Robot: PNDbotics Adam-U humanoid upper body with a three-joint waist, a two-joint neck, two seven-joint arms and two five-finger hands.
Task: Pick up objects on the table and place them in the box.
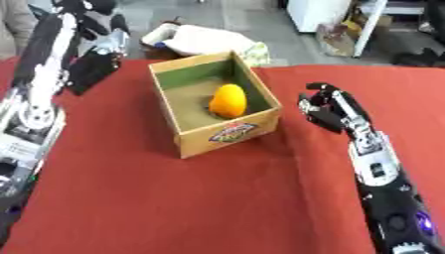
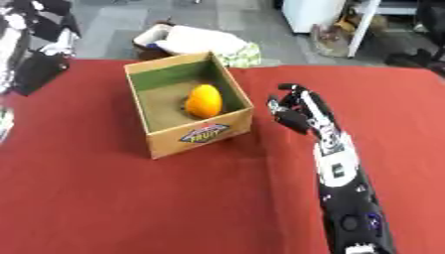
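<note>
An open cardboard box (image 1: pixel 228 133) with a fruit label on its front stands on the red table (image 1: pixel 174 198), a little left of centre. Inside it lies an orange-yellow oval fruit (image 1: pixel 229 100), towards the right wall. My right hand (image 1: pixel 329 111) hovers just to the right of the box, apart from it, fingers relaxed and holding nothing. My left arm rises along the left edge, and its dark hand (image 1: pixel 91 69) hangs over the table's far left corner, well away from the box. No loose object shows on the cloth.
Beyond the table's far edge, on the floor, lies a white bundle (image 1: pixel 204 39) with a rolled item beside it. A white cabinet (image 1: pixel 317 12) and shelving stand at the back right. Red cloth stretches in front of and on both sides of the box.
</note>
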